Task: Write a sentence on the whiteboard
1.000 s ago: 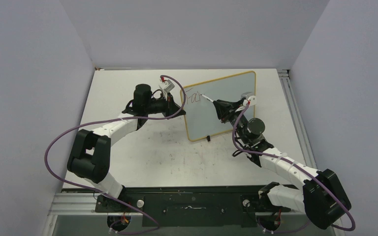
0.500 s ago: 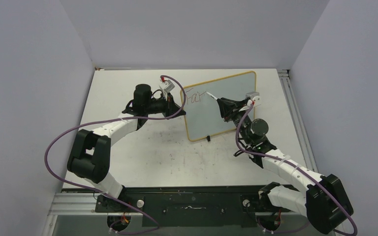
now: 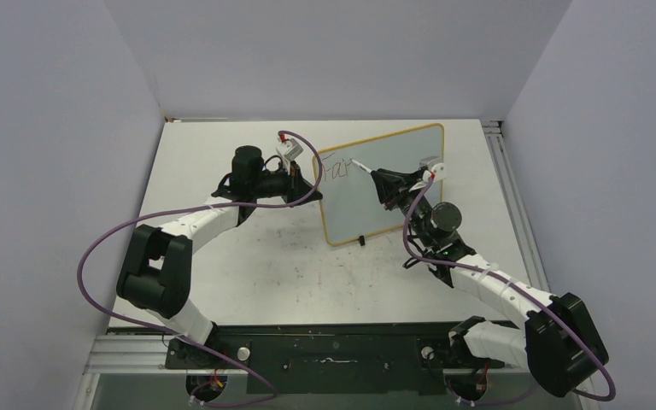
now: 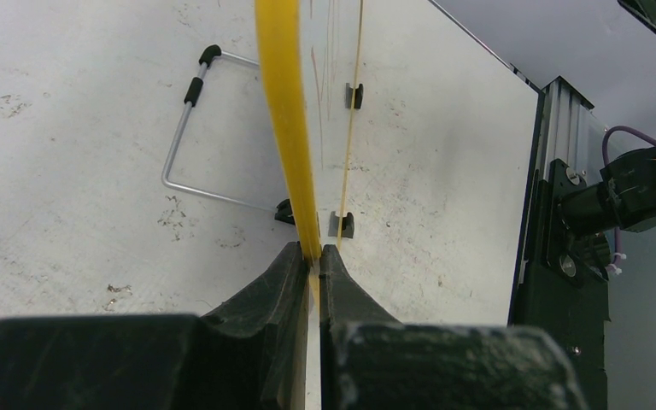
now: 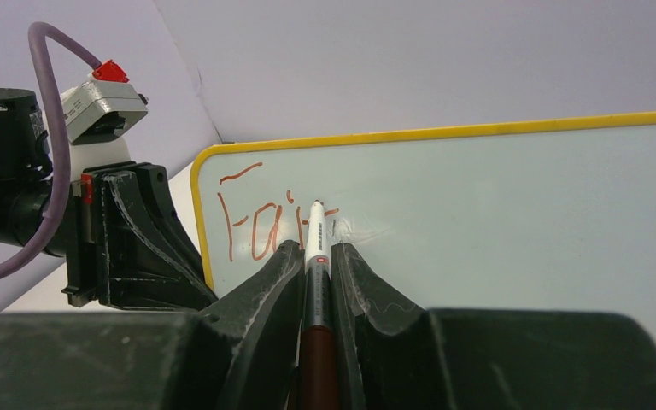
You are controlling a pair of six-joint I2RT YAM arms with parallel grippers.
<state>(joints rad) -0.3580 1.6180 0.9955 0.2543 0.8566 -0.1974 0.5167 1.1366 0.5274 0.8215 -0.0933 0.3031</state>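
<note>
Whiteboard (image 3: 393, 201) is stood upright on the desk (image 3: 222, 154), with its left edge clamped between the left fingers (image 4: 289, 269). Marker (image 5: 315, 235) is gripped by the right fingers (image 5: 280, 269), tip at the board face. Sentence (image 5: 252, 224) is begun at the whiteboard's top-left corner: "Fai".

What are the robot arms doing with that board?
They are writing on a whiteboard. The left end effector pinches its yellow edge to hold it standing up. The right end effector grips a marker with its tip at the board. The reddish letters read "Fai", so the sentence has only just begun.
</note>
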